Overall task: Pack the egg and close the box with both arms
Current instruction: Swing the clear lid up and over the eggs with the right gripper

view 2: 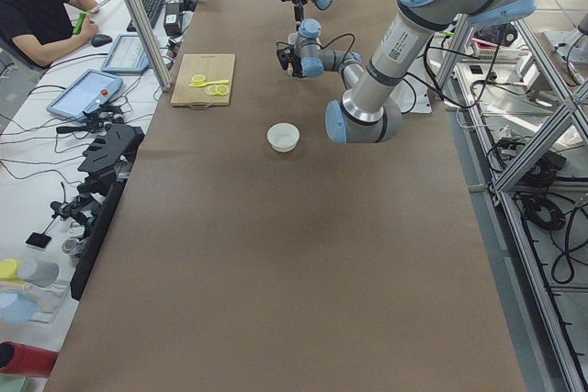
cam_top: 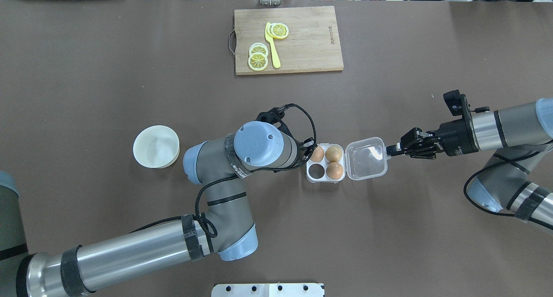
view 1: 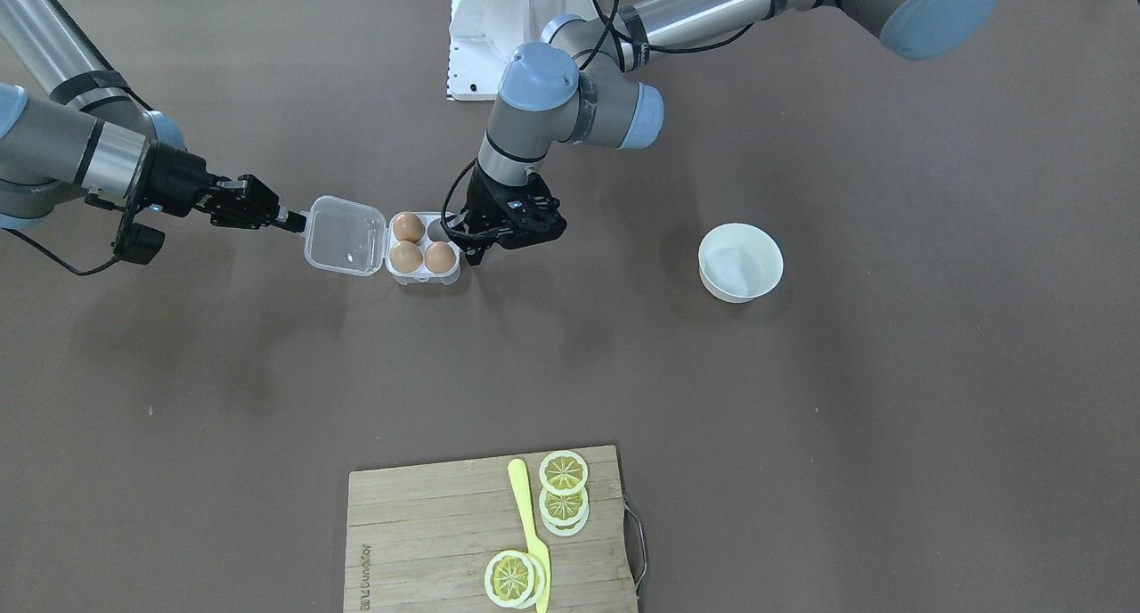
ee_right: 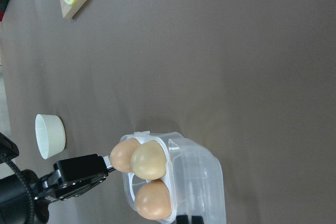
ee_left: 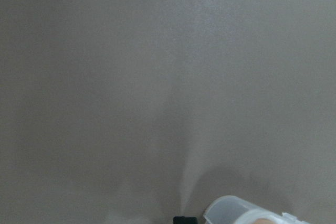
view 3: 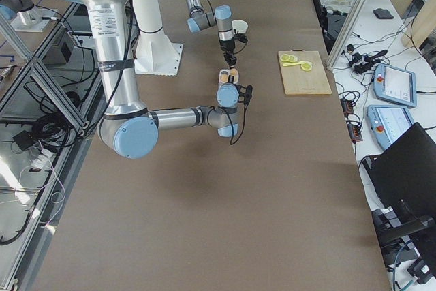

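Observation:
The clear four-cell box (view 1: pixel 426 277) lies open at mid-table, its lid (view 1: pixel 343 235) flat beside it. It holds three orange-brown eggs (view 1: pixel 409 227) (view 1: pixel 405 257) (view 1: pixel 439 257); the cell (cam_top: pixel 317 171) nearest my left arm is empty. My right gripper (view 1: pixel 294 223) has its fingers pinched together on the lid's outer edge, as the overhead view (cam_top: pixel 390 150) also shows. My left gripper (view 1: pixel 460 241) sits against the box's opposite side. Its wrist hides it from overhead, and it is shut.
An empty round white bowl (view 1: pixel 740 261) stands on my left side of the table. A wooden cutting board (view 1: pixel 427 524) at the far edge carries lemon slices (view 1: pixel 563 472) and a yellow knife (view 1: pixel 530 533).

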